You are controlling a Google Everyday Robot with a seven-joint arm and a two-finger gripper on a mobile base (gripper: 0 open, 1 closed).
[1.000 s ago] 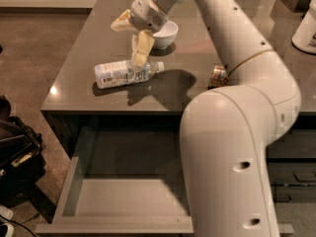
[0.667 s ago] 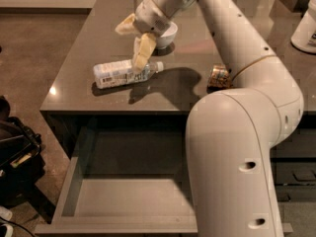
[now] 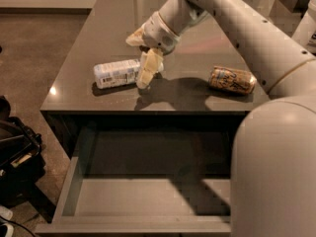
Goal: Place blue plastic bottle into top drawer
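Logged gold-orange drink can (image 3: 232, 79) lying on its side on the dark counter (image 3: 94, 28), right of centre and near the front edge, well apart from the blue plastic bottle (image 3: 116, 73). Found the bottle also on its side, left of centre, set a little back from the front edge, its neck end hidden behind the near finger (image 3: 148, 69). Located gripper (image 3: 142, 53) low over the counter at the bottle's right end, jaws released and spread wide, far finger beyond the bottle, near finger overlapping the neck in view; could not tell contact. Noted open counter surface left of and behind the bottle, with the can the only other item near the front edge. Noted top drawer (image 3: 148, 201) pulled out below the counter front, grey floor open to view at left and middle, right part covered by the robot's arm housing (image 3: 276, 172). Recorded black clutter (image 3: 15, 149) on the floor, just beside the drawer's left wall.
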